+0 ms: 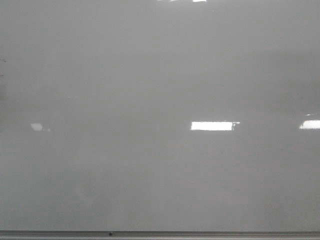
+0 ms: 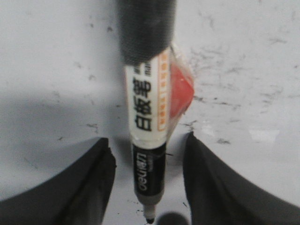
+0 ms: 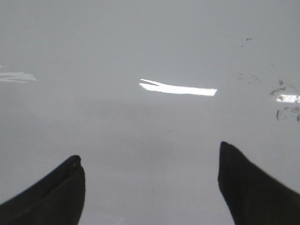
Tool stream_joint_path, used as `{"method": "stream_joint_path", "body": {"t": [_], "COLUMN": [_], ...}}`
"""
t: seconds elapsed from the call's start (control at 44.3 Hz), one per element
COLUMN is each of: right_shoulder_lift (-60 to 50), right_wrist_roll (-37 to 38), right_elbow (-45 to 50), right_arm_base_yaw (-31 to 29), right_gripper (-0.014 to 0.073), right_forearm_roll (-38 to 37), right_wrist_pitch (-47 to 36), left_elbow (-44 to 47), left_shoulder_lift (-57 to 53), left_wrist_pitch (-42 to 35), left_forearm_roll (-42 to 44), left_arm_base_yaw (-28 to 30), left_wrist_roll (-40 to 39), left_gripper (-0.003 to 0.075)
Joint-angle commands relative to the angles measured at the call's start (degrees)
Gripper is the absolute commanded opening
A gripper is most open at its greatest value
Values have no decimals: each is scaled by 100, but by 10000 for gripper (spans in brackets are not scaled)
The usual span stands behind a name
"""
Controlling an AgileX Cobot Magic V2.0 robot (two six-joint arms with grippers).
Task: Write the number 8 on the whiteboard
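Observation:
The whiteboard (image 1: pixel 160 75) fills the front view as a glossy pale grey surface, and no number 8 shows on it in any view. Neither gripper appears in the front view. In the left wrist view a black-and-white marker (image 2: pixel 147 103) points tip-first at the whiteboard (image 2: pixel 47 70), its tip (image 2: pixel 150 219) close to the surface. My left gripper (image 2: pixel 146 138) is open, with a gap between each finger and the marker. My right gripper (image 3: pixel 149 151) is open and empty over the bare whiteboard (image 3: pixel 150 47).
A thin metal edge strip (image 1: pixel 160 233) runs along the board's near side. Bright light reflections (image 1: pixel 211 126) lie on the surface. Faint old ink smudges (image 2: pixel 220 61) mark the board, and more smudges (image 3: pixel 283 93) show in the right wrist view. A red taped piece (image 2: pixel 182 91) sits beside the marker.

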Motion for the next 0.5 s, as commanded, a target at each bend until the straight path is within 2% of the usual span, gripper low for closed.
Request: {"method": "stream_joint_path", "body": {"t": [0.0, 0.113, 0.248, 0.361, 0.474], "right_shoulder_lift": [90, 90, 90, 90, 90], "right_wrist_roll": [5, 5, 5, 5, 5], "right_elbow": [-189, -189, -189, -189, -196], "right_arm_base_yaw": [1, 1, 1, 1, 1], "right_gripper": [603, 603, 603, 603, 603], "right_forearm_roll": [-14, -14, -14, -14, -14], "right_wrist_pitch": [-502, -502, -502, -502, -434], "left_elbow": [-178, -178, -178, -186, -360], "left_shoulder_lift": [-154, -154, -272, -602, -1036], "left_wrist_pitch": [-387, -345, -20, 558, 1538], "left_forearm_roll": [11, 11, 11, 11, 11], "left_arm_base_yaw": [-30, -30, -30, -30, -96], "left_wrist_roll": [-54, -54, -54, -54, -54], "left_gripper": [207, 114, 43, 0, -19]}}
